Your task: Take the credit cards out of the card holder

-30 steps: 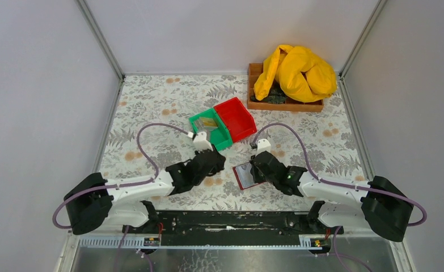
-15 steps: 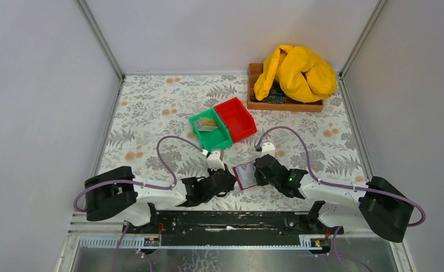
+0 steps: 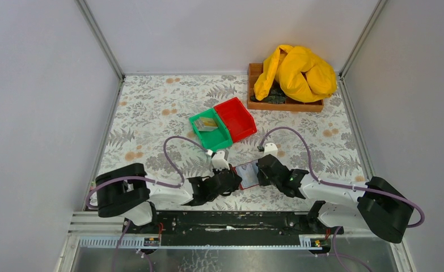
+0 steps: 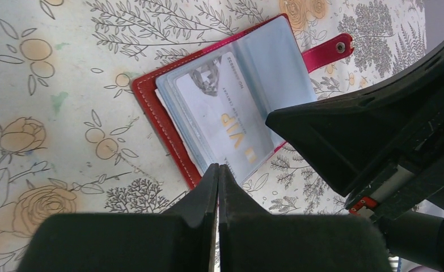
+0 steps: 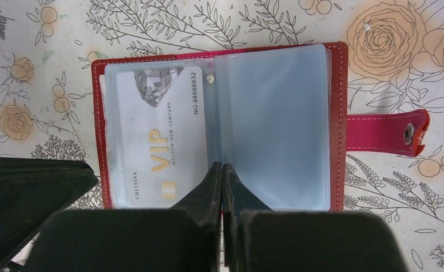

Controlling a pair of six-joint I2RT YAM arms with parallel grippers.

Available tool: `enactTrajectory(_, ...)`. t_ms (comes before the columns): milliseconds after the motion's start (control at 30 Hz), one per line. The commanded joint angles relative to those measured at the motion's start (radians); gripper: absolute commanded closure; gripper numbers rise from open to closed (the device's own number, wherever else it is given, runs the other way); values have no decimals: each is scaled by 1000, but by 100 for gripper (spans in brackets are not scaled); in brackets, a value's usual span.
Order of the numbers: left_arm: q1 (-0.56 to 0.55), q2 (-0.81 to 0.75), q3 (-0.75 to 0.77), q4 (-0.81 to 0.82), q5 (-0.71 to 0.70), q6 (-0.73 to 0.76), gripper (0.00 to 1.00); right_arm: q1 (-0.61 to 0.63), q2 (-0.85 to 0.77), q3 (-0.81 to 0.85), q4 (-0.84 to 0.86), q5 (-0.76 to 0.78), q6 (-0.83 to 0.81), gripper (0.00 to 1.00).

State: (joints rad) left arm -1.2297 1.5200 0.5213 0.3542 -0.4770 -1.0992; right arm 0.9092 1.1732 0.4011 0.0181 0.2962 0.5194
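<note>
The card holder (image 3: 246, 175) lies open on the table between my two grippers, red border up and clear grey-blue sleeves showing. It also shows in the left wrist view (image 4: 276, 68) and the right wrist view (image 5: 276, 124). A white-grey VIP card (image 5: 163, 136) sits in its left sleeve, also seen in the left wrist view (image 4: 222, 116). My left gripper (image 4: 218, 168) is shut, its tips at the open end of that sleeve. My right gripper (image 5: 223, 165) is shut, its tips on the holder's middle fold. A few cards (image 3: 208, 124) lie in the green bin.
A green bin (image 3: 222, 139) and a red bin (image 3: 235, 118) stand side by side just beyond the holder. A wooden tray (image 3: 256, 103) with a yellow cloth (image 3: 296, 72) is at the back right. Walls close in the left, right and back.
My left arm has swung from beside the green bin back and right to the holder's left edge. My right gripper has shifted slightly toward me.
</note>
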Motion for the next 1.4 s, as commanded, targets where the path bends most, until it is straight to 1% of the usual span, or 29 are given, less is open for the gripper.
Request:
enactTrajectory(0, -4, 30, 36, 58, -3, -14, 100, -7, 6, 0, 16, 9, 5, 100)
enactTrajectory(133, -4, 54, 50, 26, -11, -30, 100, -6, 1, -2, 17, 6, 4, 100)
enactTrajectory(833, -4, 94, 48, -1, -15, -60, 100, -6, 17, -7, 32, -5, 7, 100)
enactTrajectory(1067, -2, 118, 68, 4, -7, -57, 100, -7, 24, -7, 40, -18, 6, 100)
enactTrajectory(1367, -4, 103, 93, -6, -6, -36, 100, -7, 48, -5, 55, -37, 7, 100)
